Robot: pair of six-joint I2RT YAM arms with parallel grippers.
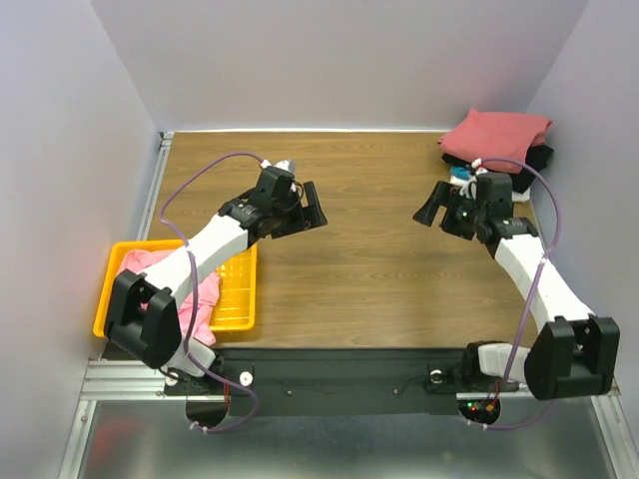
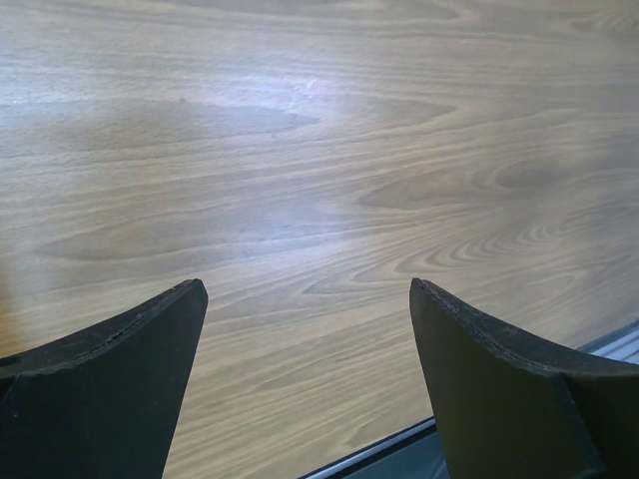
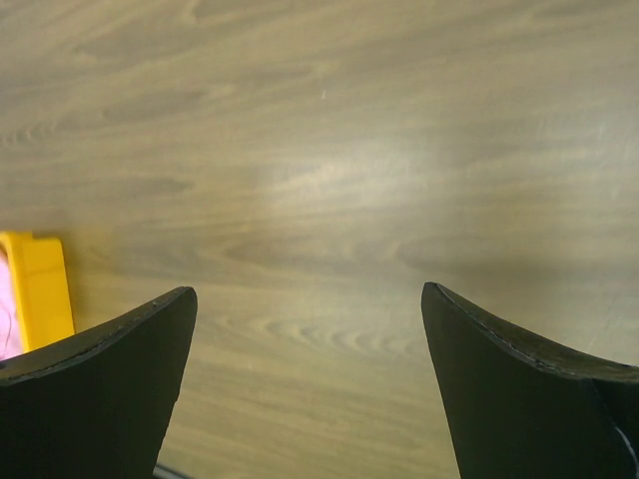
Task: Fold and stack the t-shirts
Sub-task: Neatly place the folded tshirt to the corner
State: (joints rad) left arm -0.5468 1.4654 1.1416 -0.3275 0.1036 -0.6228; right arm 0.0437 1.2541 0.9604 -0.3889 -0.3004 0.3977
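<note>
Evidently between shirts: left end effector (image 1: 313,208), right end effector (image 1: 435,206) wide open, empty, over mid-surface (image 1: 369,259); dusty-red t-shirt (image 1: 496,136) stacked on black t-shirt (image 1: 540,158), far right corner; pink t-shirt (image 1: 203,302) waiting in basket (image 1: 238,296), left edge.

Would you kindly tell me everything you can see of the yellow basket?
The basket is a shallow, rectangular yellow tray, seemingly slotted plastic. It sits flat on the wooden table at its near left corner. A crumpled pink shirt lies inside, reaching the near rim. The left arm crosses above the basket, hiding part of it.
</note>
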